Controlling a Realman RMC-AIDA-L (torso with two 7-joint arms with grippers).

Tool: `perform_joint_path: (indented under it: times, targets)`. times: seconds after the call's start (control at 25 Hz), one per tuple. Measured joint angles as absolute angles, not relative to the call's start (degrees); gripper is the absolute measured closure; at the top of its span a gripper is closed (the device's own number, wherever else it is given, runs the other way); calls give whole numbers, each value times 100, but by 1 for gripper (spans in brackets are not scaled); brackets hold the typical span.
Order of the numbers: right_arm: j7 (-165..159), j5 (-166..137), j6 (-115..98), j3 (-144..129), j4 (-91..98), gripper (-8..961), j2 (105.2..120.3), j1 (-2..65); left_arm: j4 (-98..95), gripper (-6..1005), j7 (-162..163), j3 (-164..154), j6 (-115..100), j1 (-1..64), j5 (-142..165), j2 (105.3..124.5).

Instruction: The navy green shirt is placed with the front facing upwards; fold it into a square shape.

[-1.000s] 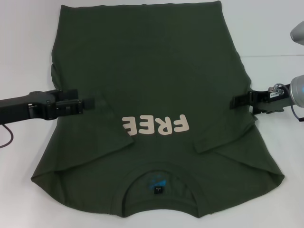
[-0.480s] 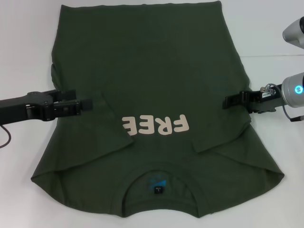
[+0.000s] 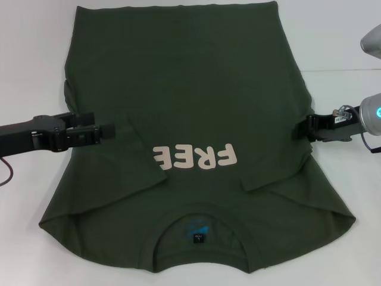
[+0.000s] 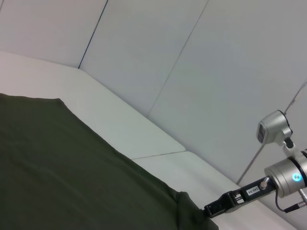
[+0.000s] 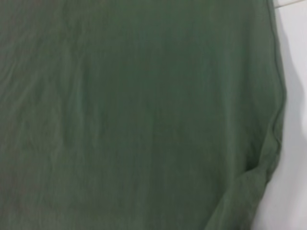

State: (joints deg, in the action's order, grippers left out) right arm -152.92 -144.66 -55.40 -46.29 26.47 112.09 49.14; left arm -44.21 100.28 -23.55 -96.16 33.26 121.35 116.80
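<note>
dark olive-green short-sleeved cotton t-shirt [image 3: 184, 107] lies flat, front up, on the white tabletop [image 3: 30, 59]. its ribbed collar is the end nearest the robot and its hem the far end, so the long axis runs straight away from the robot. both sleeves look already folded inward over the body. cream "free" lettering [image 3: 195, 157] sits just hem-side of the collar and makes a handy landmark.

left claw [image 3: 110, 129]: high above the shirt's left side edge, level with the lettering or slightly toward the hem, tips reaching in over the cloth and pointing at the lettering. it's spread, not pinching fabric; the left wrist view doesn't show its fingers.

right claw [image 3: 296, 131]: mirror spot at the shirt's right side edge, also level with the lettering, tips at or just over the edge. looks narrow, but cannot tell if it has cloth or is just closed up.

key relation: the claws face each other across the shirt's short axis, the left one high above its edge, the right one down at its edge, with the lettering between them. judgement: each arm has its own side, and the remaining fold runs along the long axis, collar end to hem end or the reverse.
</note>
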Motion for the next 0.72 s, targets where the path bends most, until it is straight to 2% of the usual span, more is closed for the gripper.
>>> perform_joint_path:
  times: [0.28, 0.72]
  targets:
    - [-15290, -14492, -5673, -4641, 2659, 706, 11136, 4901, -4420, 61, 10048, -2331, -9623, 3323, 12127, 11680]
    - [-15189, -14510, -5717, -4715, 2664, 737, 11112, 4909, -4421, 61, 10029, -2313, -9596, 3319, 12119, 11698]
